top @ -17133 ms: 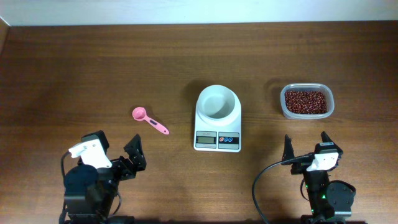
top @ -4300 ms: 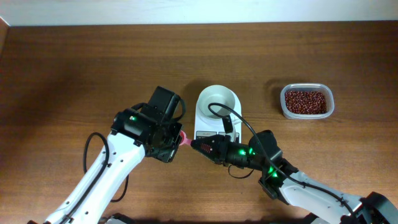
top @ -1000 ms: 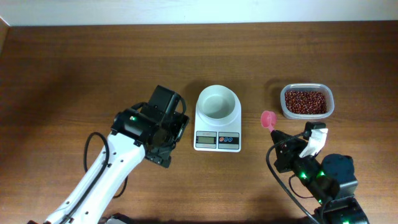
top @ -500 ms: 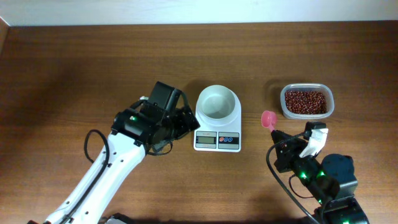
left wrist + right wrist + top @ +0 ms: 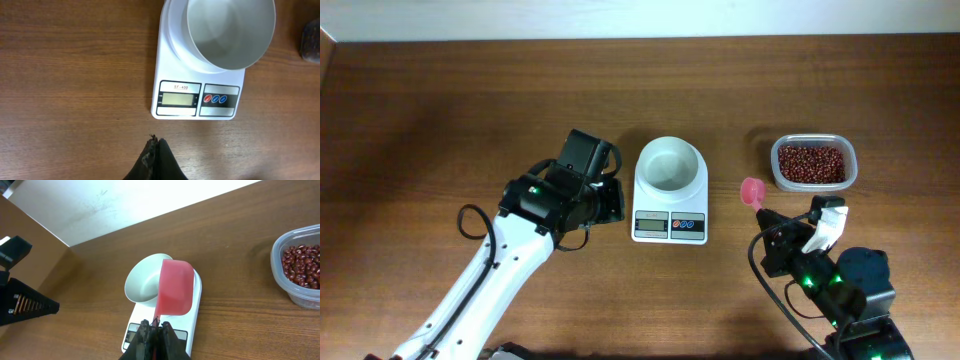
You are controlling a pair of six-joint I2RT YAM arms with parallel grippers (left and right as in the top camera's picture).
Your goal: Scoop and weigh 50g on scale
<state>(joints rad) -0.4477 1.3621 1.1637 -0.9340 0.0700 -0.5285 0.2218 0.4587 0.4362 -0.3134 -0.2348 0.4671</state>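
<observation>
The scoop [image 5: 175, 287] in the right claw [image 5: 154, 326] is pink. Beyond it, the scale [image 5: 141, 282] is white and the beans [image 5: 302, 265] are dark red.

Overhead looks down at a slant; both wrist views closely share the scale [image 5: 670, 208].

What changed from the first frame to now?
The pink scoop left the table left of the scale, went from left gripper to right gripper, which now holds it by the handle beside the tub. The left gripper, open a second ago, has shut empty by the scale. Scale, empty bowl and beans unmoved.
</observation>
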